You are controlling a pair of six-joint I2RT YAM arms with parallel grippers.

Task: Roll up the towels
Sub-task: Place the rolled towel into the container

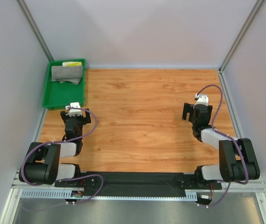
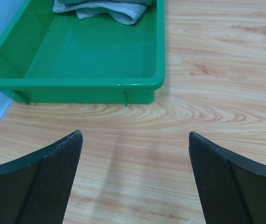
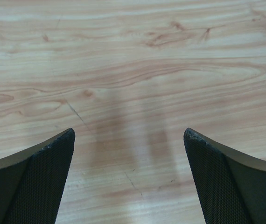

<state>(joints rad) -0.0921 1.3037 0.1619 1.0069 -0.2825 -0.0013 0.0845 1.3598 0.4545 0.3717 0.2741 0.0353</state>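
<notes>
The left tool point(image 2: 134, 179) hangs over bare wood with its fingers spread wide apart and nothing between them; just ahead of it stands the near wall of the green tray point(image 2: 77, 84). The right tool point(image 3: 129, 177) is likewise spread wide and empty, far across the surface point(image 1: 142, 121) from the tray, with only wood grain below it.

The towels point(image 1: 66, 73) lie in the tray's far end, against its back wall. From above they read as a grey bundle with a paler fold sagging toward the tray's near side, and a yellowish piece point(image 1: 72, 63) behind them at the back rim; whether that is another towel I cannot tell. The left wrist view shows only the bundle's near edge point(image 2: 112, 11): loose, soft white-grey folds draped over one another, more like a crumpled or roughly folded heap than a tight cylinder. The upper grey part could be rolled, but the views are too small to settle it.

No towel lies on the wood outside the tray. My judgement is that the heap fits either towels waiting to be taken out and rolled, or loosely rolled ones put back in the tray; the slack folds lean toward rolling work remaining.
</notes>
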